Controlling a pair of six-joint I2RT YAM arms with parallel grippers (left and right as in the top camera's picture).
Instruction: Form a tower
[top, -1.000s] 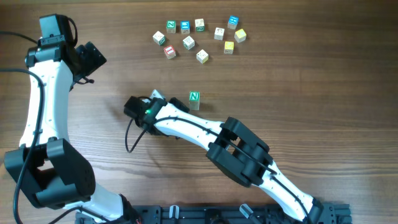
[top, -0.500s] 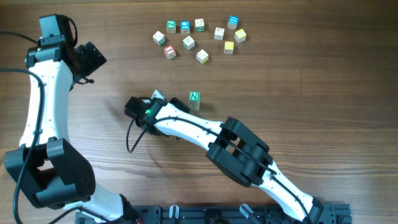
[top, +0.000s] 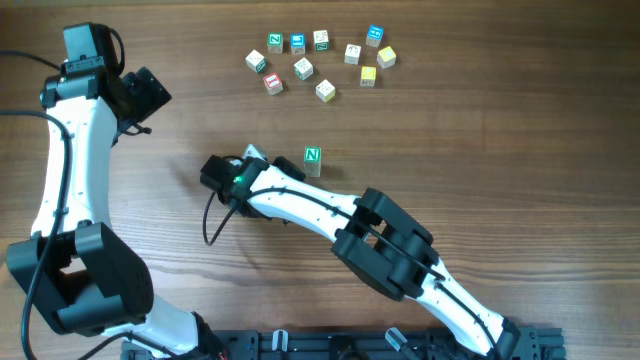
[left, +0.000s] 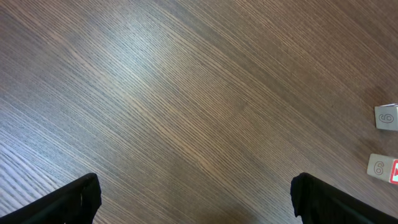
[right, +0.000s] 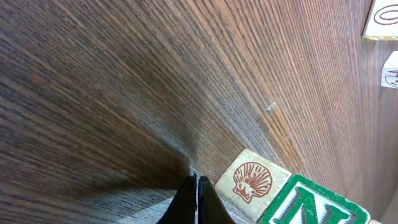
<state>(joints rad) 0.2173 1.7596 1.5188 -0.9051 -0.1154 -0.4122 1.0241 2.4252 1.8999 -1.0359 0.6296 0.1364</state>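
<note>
The tower (top: 312, 159) stands at mid-table as a short narrow column, its top cube showing a green N. In the right wrist view the green N face (right: 311, 202) and a red shell face (right: 252, 182) sit just right of my right gripper (right: 196, 190), which is shut with nothing between its fingers. From overhead the right gripper (top: 247, 162) is low over the table, left of the tower and apart from it. My left gripper (top: 148, 95) hangs at the far left, open, over bare wood (left: 196, 199).
Several loose letter cubes (top: 320, 60) lie scattered at the back, among them two yellow ones (top: 386, 57) (top: 368, 75). Two pale cubes (left: 387, 116) (left: 380, 167) show at the left wrist view's right edge. The right arm (top: 390, 250) crosses the front right.
</note>
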